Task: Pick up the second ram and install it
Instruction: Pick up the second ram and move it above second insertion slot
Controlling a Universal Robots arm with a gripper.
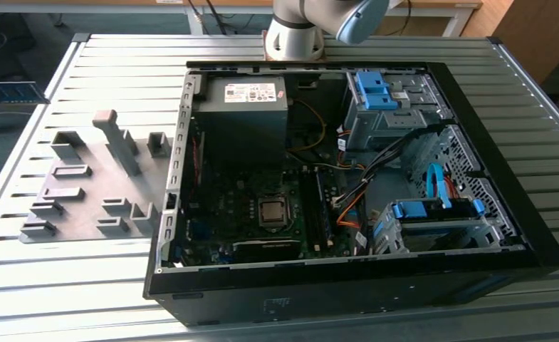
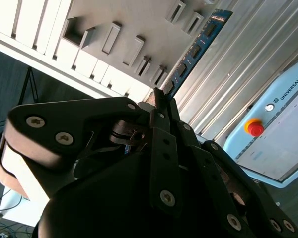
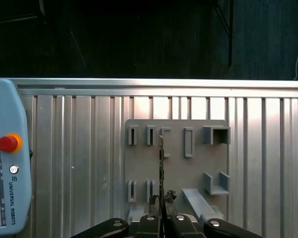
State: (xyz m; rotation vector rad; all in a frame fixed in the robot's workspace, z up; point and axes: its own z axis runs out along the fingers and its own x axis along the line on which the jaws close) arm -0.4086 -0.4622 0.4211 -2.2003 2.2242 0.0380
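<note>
pickup done: gripper (image 3: 161, 210) clamped on second ram (image 3: 161, 158) over fixture plate (image 3: 176, 166); installation in computer case (image 1: 355, 288) outstanding.

Slatted surface (image 1: 70, 285) is bare around the grey fixture plate (image 1: 94, 160), whose upright blocks (image 1: 117, 139) block low passes. The second ram (image 3: 161, 158) juts from the clamped gripper (image 3: 162, 201) above the plate, with bare slats between it and the teach pendant (image 3: 5, 158). In the open PC case (image 1: 355, 292), power supply (image 1: 246, 107), drive cage (image 1: 441, 228) and cables (image 1: 355, 192) hem the motherboard (image 1: 222, 206).

Open computer case (image 1: 355, 288) beside a grey fixture plate (image 1: 82, 214) on a ribbed metal table (image 1: 89, 285), pale-blue pendant (image 3: 7, 168) nearby.
</note>
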